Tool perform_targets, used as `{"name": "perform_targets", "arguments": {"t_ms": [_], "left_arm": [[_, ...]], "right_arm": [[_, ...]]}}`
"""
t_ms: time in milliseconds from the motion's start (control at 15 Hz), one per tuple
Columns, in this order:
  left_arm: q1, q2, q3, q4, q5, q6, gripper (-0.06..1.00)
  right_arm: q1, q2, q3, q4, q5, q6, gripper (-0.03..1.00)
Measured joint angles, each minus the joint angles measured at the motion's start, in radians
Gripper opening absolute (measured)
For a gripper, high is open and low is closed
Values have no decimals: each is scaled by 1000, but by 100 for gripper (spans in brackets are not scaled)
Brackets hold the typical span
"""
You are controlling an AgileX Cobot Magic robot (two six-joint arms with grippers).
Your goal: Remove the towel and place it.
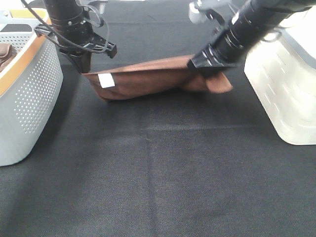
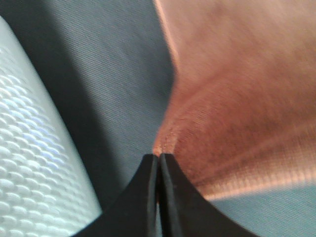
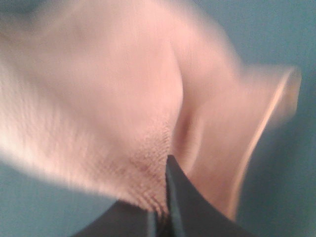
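Work surface was a black fabric mat (image 1: 163,187), L basket (image 1: 34,98) and R basket (image 1: 281,98) at its sides; step in hand, as judged: transfer; towel (image 1: 148,81) hung clear of both baskets, stretched betw. grippers over the mat; L gripper (image 1: 85,69) was pinched shut on the tagged corner, arm approx. vertical; R gripper (image 1: 207,64) was clamped on the opposite end, arm angled down; next move prob. req. synchronised lowering to lay it flat.
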Motion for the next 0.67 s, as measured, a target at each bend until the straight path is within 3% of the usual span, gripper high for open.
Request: {"name": "perform_targets", "arguments": {"t_ms": [133,400,667], "left_arm": [[-4,0,0,-57,2,0,0],[-37,-16,31,-67,2,0,0],[-85,-81,285,-74,8,-9,0]], "right_arm": [[0,0,-1,-41,125,86,0],[0,-2,11,-23,256,99,0],[0,-2,147,86,299,86,0]]}}
